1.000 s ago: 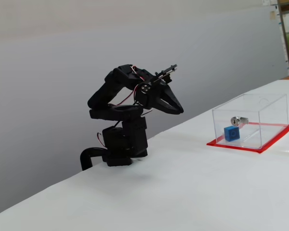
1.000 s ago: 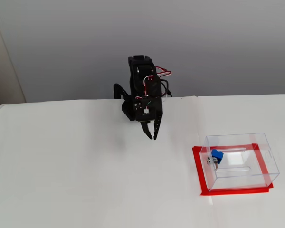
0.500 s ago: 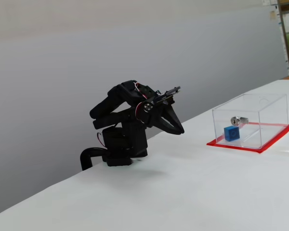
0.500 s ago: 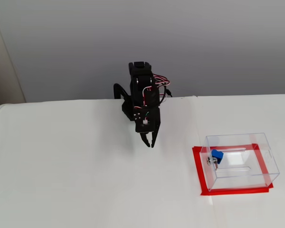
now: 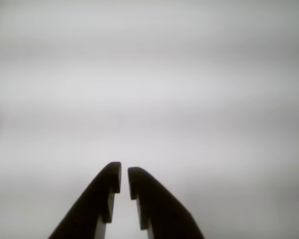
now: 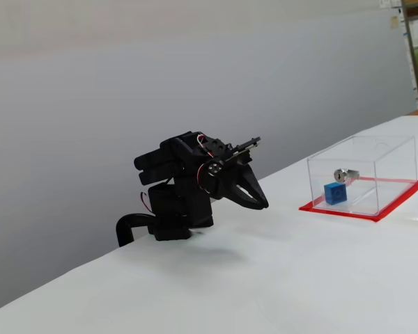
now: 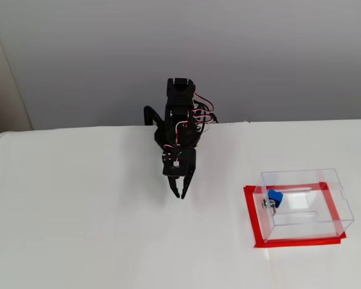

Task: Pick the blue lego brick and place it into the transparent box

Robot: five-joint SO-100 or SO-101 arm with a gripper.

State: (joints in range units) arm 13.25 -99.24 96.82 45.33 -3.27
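White tabletop (image 7: 78,241) spreads below a plain grey wall (image 6: 125,83). In both fixed views, the black arm (image 6: 184,188) sits folded, its fingers (image 7: 175,184) nearly together with a thin gap, holding nothing and pointing down above the bare surface. Well to the right, the transparent box (image 7: 304,205) stands on its red base, and the blue lego brick (image 7: 275,197) lies inside, beside the silver lock (image 6: 345,174).

In a fixed view the black arm (image 6: 184,188) sat folded low at the white table's (image 6: 265,278) rear edge, gripper (image 6: 262,202) pointing down-right — jaws together, nothing held. Well apart stood the transparent box (image 6: 366,182) on its red base — the blue lego brick (image 6: 335,193) inside, below the silver lock (image 6: 345,175).
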